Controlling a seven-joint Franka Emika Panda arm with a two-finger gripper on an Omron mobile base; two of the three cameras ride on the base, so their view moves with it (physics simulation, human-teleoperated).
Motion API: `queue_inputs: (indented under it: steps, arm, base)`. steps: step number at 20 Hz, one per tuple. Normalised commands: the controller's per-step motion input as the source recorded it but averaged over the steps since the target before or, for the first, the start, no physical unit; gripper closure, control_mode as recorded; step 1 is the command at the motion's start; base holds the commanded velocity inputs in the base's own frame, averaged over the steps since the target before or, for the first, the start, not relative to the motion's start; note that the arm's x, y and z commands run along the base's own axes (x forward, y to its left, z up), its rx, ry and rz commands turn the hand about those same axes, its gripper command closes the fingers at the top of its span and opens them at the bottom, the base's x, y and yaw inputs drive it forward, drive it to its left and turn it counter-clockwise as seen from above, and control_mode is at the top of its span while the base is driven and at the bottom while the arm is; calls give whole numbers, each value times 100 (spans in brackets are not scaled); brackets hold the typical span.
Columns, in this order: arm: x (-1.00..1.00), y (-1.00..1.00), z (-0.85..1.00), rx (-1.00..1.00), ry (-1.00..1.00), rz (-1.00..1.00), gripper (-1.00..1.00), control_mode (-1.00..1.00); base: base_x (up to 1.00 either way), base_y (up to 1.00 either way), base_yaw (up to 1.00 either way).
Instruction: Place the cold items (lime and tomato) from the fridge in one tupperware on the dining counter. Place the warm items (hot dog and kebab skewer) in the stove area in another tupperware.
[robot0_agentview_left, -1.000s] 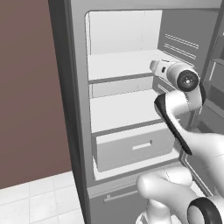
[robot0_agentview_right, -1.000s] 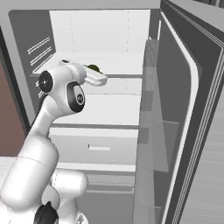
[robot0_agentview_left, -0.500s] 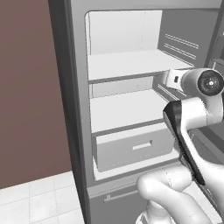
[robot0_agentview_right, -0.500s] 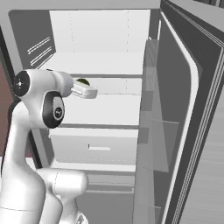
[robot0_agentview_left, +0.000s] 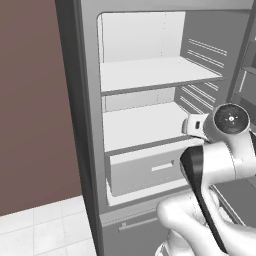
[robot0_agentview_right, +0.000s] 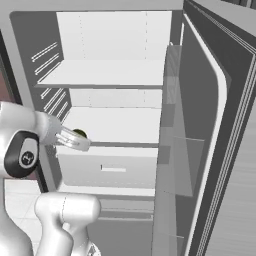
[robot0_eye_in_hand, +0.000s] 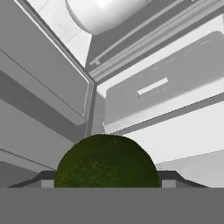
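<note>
Lime (robot0_eye_in_hand: 107, 161) sits dead centre at six o'clock in the hand view, a dark green ball filling the gap between the two dark finger tips, one showing at either flank of it. The gripper (robot0_agentview_right: 80, 140) stands fairly wide, its jaws closed on that round fruit (the width of the fruit is what keeps them apart). In the right base view the lime (robot0_agentview_right: 79, 134) peeks out as a small dark dome at the end of the hand, at about nine o'clock in that picture, level with the front lip of the fridge's middle shelf (robot0_agentview_right: 117, 125).

Since the fruit is round it has no long axis to mind; it lies right in the grip, straight ahead of the palm, so the coming move, as I judge it, turns on drawing the hand back out of the fridge toward the base rather than on any fresh reach.

Beyond the hand lies the drawer (robot0_agentview_left: 145, 170) with its pale handle, under that shelf, and farther up, at twelve o'clock, the top shelf (robot0_agentview_left: 155, 75). The open door (robot0_agentview_right: 210, 150) stands at three o'clock in the right base view.
</note>
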Motion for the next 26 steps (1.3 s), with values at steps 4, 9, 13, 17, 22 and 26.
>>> queue_inputs:
  steps: [4, 9, 13, 17, 22, 26]
  arm:
    - [-3, 43, -86, -9, 21, -4, 100, -100]
    - [0, 24, -48, -8, 7, 0, 100, -100]
    - [0, 12, -21, -4, 1, 0, 100, 100]
    - [0, 0, 0, 0, 0, 0, 100, 100]
    - [0, 0, 0, 0, 0, 0, 100, 100]
    - [0, 0, 0, 0, 0, 0, 100, 100]
  base:
    - [0, 0, 0]
    - [0, 0, 0]
    - [-10, 7, 0]
    - [-50, 1, 22]
    - [-57, 27, 39]
    - [-16, 100, 41]
